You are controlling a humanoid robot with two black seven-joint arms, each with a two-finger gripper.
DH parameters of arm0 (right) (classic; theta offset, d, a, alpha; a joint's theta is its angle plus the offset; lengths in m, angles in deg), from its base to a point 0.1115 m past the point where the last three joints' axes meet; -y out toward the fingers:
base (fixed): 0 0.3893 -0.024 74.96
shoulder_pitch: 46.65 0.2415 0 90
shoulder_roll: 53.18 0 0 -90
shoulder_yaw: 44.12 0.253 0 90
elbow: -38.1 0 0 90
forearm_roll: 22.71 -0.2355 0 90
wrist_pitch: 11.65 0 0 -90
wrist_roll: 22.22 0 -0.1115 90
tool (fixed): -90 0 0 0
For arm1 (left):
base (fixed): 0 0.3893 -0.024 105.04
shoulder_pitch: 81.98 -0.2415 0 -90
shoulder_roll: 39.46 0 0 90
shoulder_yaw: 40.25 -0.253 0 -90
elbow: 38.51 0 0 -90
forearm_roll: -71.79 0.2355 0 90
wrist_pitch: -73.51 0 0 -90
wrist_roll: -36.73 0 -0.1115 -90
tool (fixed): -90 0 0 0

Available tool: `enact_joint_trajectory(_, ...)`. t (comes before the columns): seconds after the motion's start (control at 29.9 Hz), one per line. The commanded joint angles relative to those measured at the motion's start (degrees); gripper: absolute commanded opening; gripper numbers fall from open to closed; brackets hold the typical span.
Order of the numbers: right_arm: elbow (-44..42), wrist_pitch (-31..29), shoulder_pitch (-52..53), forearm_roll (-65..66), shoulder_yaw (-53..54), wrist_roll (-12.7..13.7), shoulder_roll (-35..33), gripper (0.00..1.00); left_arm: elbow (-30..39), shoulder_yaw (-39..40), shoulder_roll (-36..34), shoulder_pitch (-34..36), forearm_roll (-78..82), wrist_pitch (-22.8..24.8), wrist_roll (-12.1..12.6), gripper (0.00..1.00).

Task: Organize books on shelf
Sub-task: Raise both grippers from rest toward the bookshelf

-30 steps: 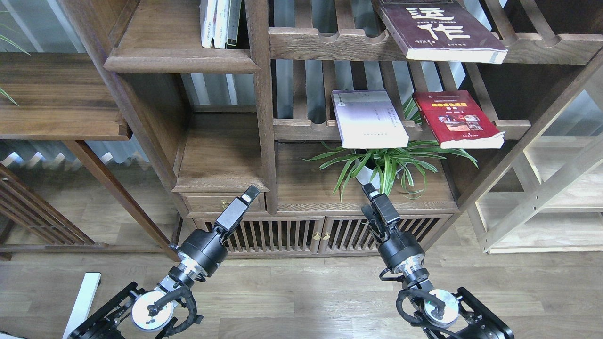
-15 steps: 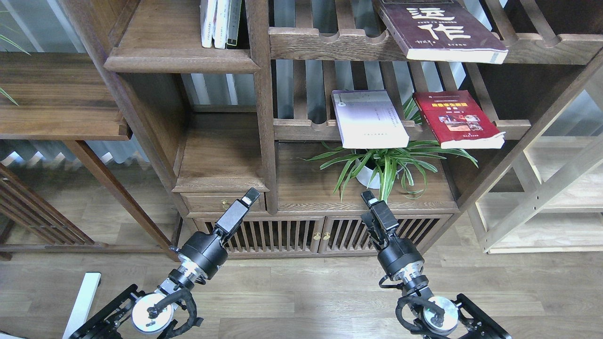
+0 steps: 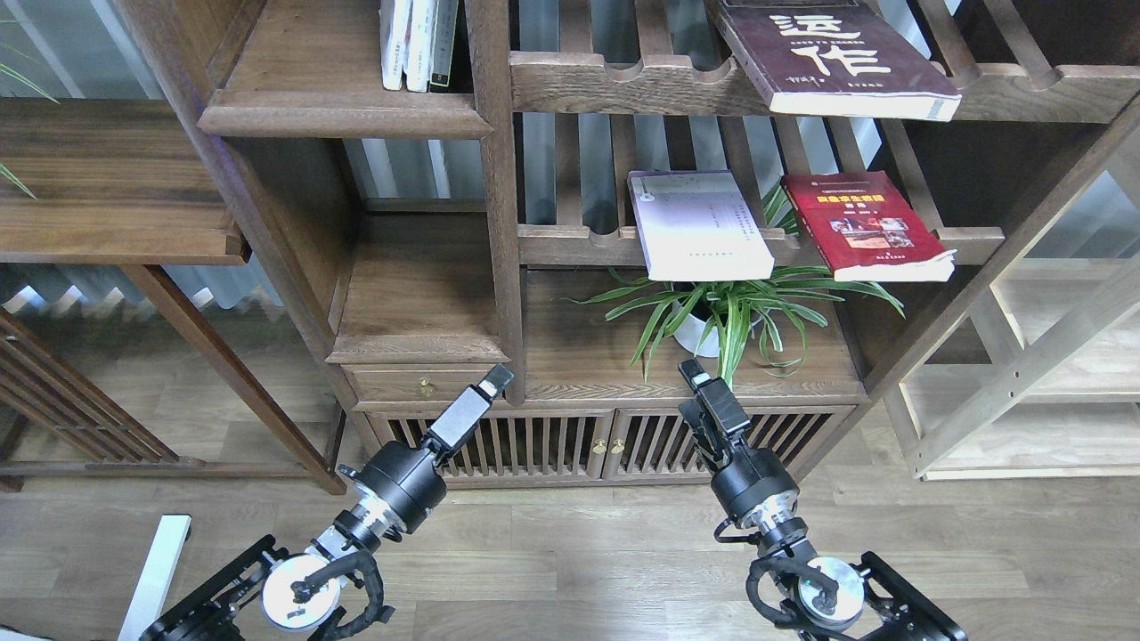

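Left gripper [image 3: 495, 378] hangs low in front of the cabinet, just below the small drawer [image 3: 419, 385] and well left of the plant [image 3: 726, 307], which serves as landmark here. It holds nothing, and its 2 fingers are seen too end-on to tell whether they are parted. Right gripper [image 3: 691, 370] hovers just below the plant's leaves, also empty; whether it is open cannot be told.

Counted left to right: 3 thin books [image 3: 415, 40] stand upright on the solid dark shelf [image 3: 343, 111], far up and left of the plant. 1 lavender book [image 3: 699, 224] lies flat on the slatted rack [image 3: 579, 242] directly above the plant. 1 red book [image 3: 862, 224] lies on the same rack, above and right of the plant. 1 maroon book [image 3: 824, 53] rests on the higher rack, well above the plant. So 3 loose paperbacks, 2 grippers, 1 plant.

The step appears to be the approach: no loose book is yet taken. Next move likely calls for raising an arm to a book's overhanging front edge, spreading the fingers, and pinching it.
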Motion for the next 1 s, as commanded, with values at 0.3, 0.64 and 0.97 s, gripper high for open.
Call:
enact_joint_trajectory(0.3,-0.79,0.0,-2.2,0.19,0.02,-0.24,0.0,1.0,2.44,0.89,0.0,-1.06,-0.88,0.0,0.0,0.99)
enact_joint_trajectory(0.64,-0.7,0.0,-2.56,0.54,1.33,0.11,0.0,1.0,2.79,3.0,0.0,-0.71,-2.29,0.0,-0.61,0.99)
enact_joint_trajectory(0.97,-0.61,0.0,-2.73,0.54,2.04,0.11,0.0,1.0,6.22,3.35,0.0,-1.41,-2.02,0.0,3.24,0.99)
